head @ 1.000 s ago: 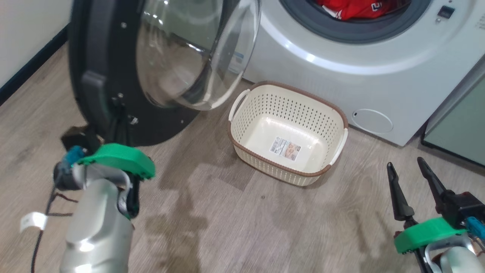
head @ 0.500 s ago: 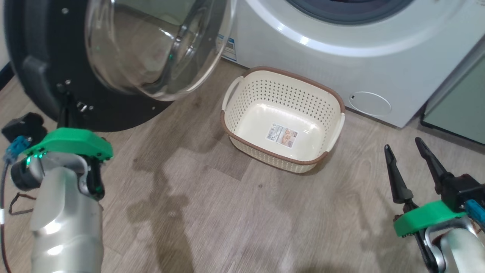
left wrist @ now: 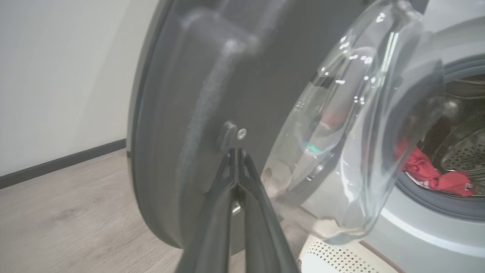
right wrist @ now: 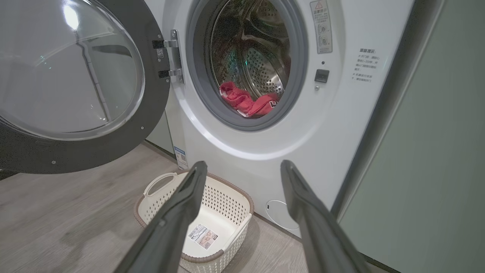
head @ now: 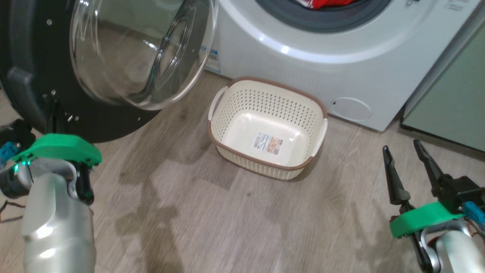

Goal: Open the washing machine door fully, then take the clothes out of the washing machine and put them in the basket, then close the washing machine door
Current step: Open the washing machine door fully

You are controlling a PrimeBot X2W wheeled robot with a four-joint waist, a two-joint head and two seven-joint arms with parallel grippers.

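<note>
Inside the washing machine (right wrist: 333, 125) lie the clothes (right wrist: 246, 103).

Head view. Upper left: large round door (head: 113, 64) with black rim and clear glass bowl, swung open. Top: white front-loading washing machine (head: 303, 72), red clothes (head: 326, 3) at its mouth. Centre: empty cream perforated plastic basket (head: 265, 104) on the grey wood-grain floor (head: 227, 212). Lower right: right gripper (head: 401, 146), fingers apart, empty.

At 11 o'clock, door (head: 26, 45): matt black face, glossy clear glass bowl. Basket (head: 246, 110): smooth perforated plastic; floor (head: 227, 227): matt wood-grain boards. Washer (head: 314, 72): glossy white shell, perforated steel drum (right wrist: 265, 64), soft cloth (right wrist: 242, 100).
</note>
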